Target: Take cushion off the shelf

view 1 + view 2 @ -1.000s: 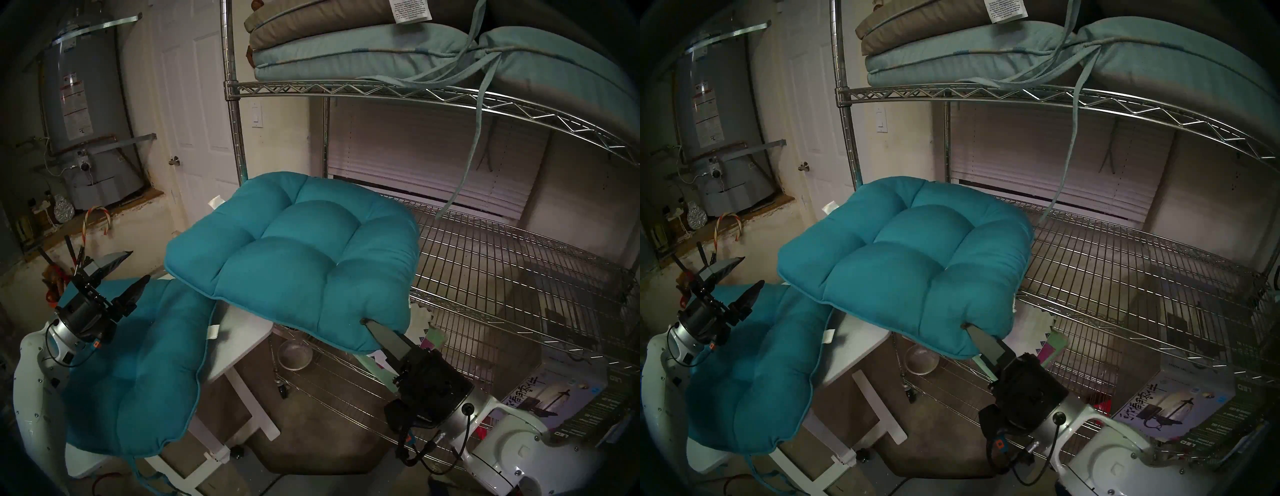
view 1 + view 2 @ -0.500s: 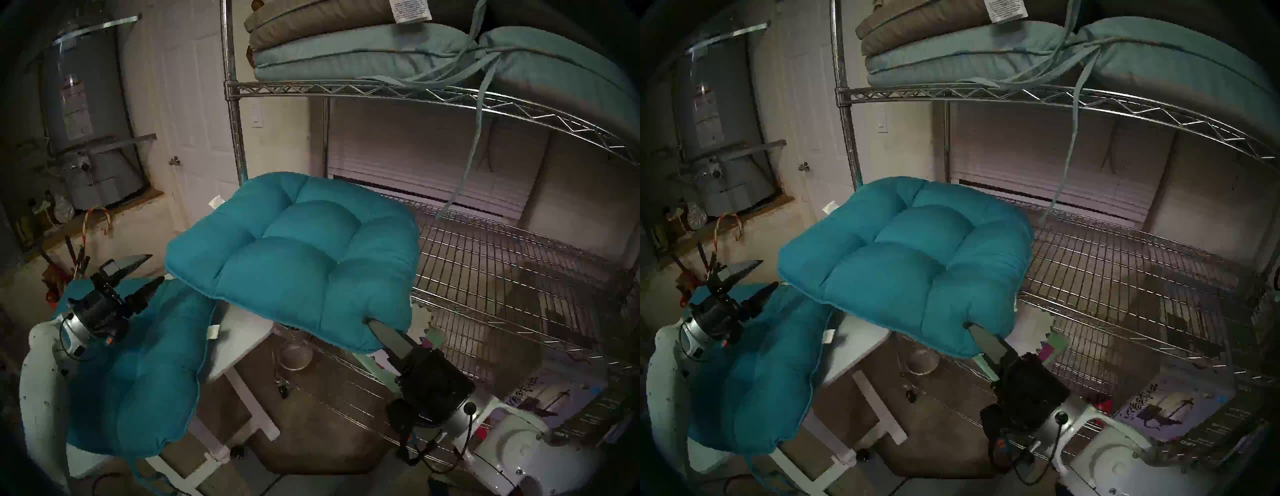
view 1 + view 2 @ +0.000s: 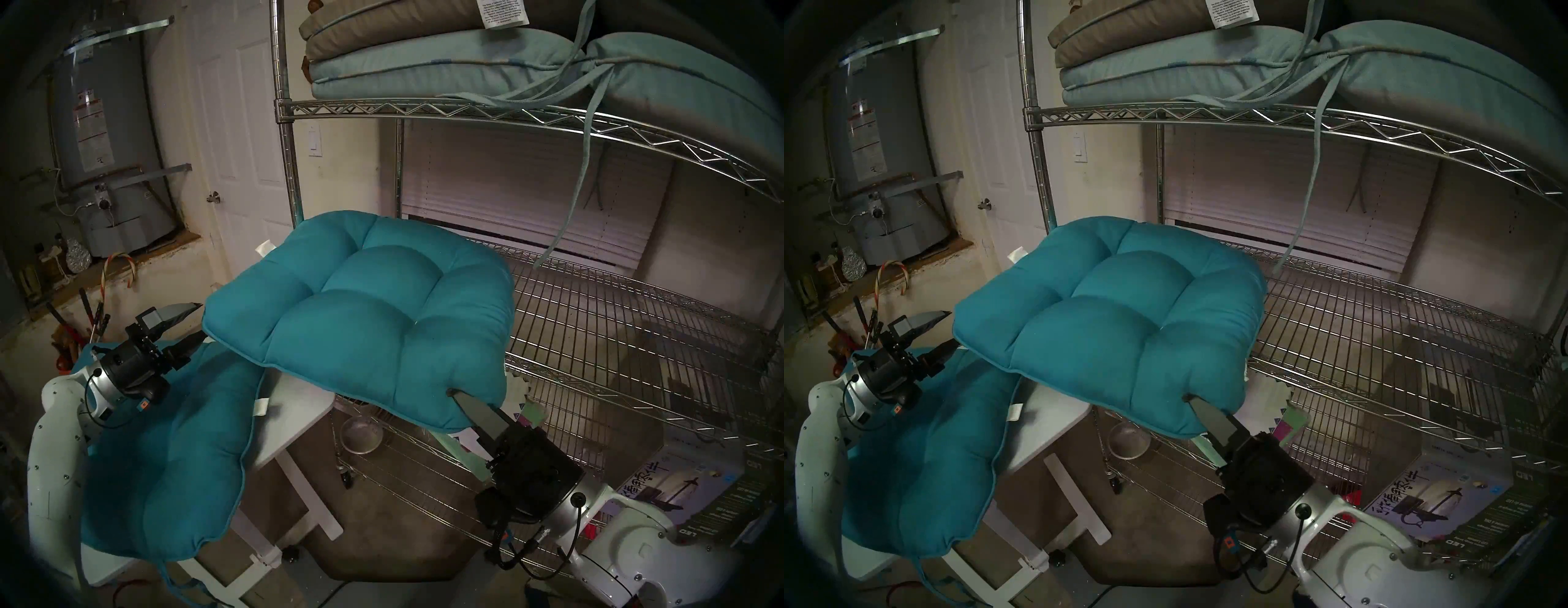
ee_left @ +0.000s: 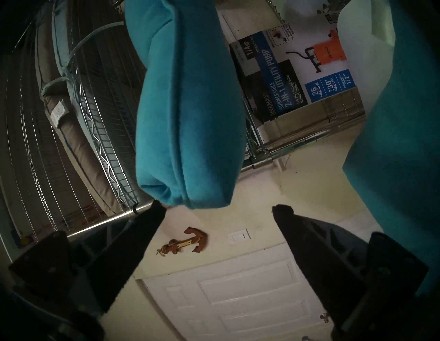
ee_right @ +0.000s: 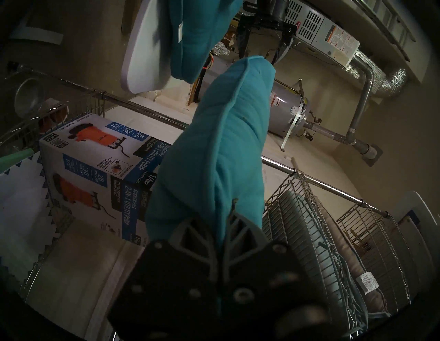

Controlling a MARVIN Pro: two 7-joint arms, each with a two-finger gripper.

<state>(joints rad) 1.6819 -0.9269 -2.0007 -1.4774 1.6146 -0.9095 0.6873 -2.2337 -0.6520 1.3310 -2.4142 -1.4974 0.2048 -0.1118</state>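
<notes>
Hanging off the left end of the chrome wire shelf (image 3: 615, 322), the teal tufted cushion (image 3: 369, 314) is stretching leftward over the white tabletop (image 3: 297, 412), where a second teal cushion (image 3: 169, 458) is lying. Pinching its near right corner is the right end effector (image 3: 456, 395); the left end effector (image 4: 216, 209), spread wide, is sitting just beside the free left corner. Readable: "SUBMERSIBLE 2-IN-1 UTILITY PUMP" on a box (image 4: 292, 73).
</notes>
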